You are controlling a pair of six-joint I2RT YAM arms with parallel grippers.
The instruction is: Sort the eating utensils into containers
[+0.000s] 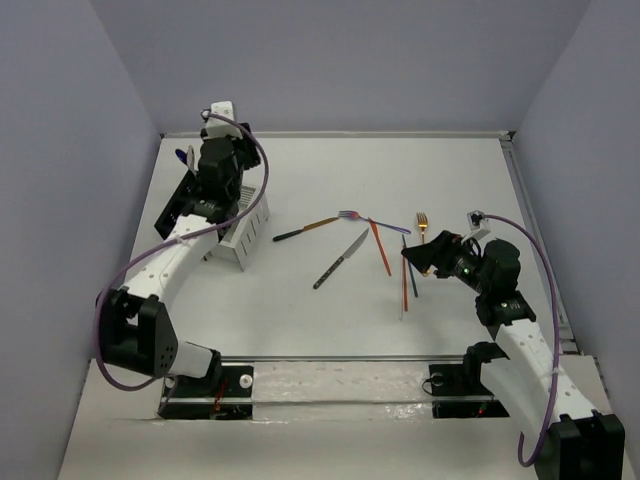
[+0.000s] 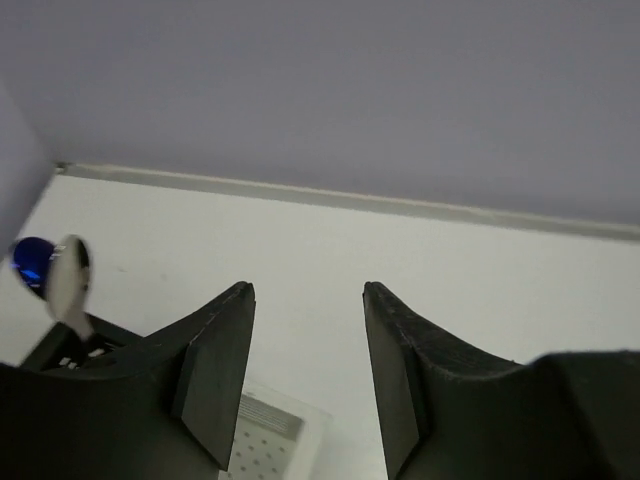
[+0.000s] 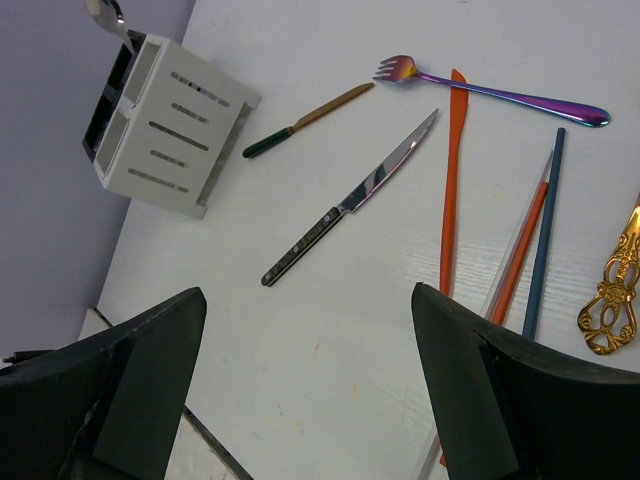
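Left gripper (image 2: 308,292) released, empty; white caddy (image 2: 272,428) just below its jaws. Right gripper (image 3: 308,295) spread wide, empty, knife (image 3: 350,200) ahead between jaws.

I see the containers (image 1: 240,228) standing by the table's (image 1: 300,330) left edge, toward its far left corner, with spoons (image 2: 70,275) upright in the compartment nearer that edge. Near the table's middle the knife (image 1: 340,258) lies slantwise, a short utensil (image 1: 305,229) behind it to the left and a fork (image 1: 378,222) behind it to the right, the fork's handle crossing the far end of a stick (image 1: 381,246). Closer to the right edge, a second fork (image 1: 422,224) lies behind a few more sticks (image 1: 404,285), which run side by side toward the near edge.
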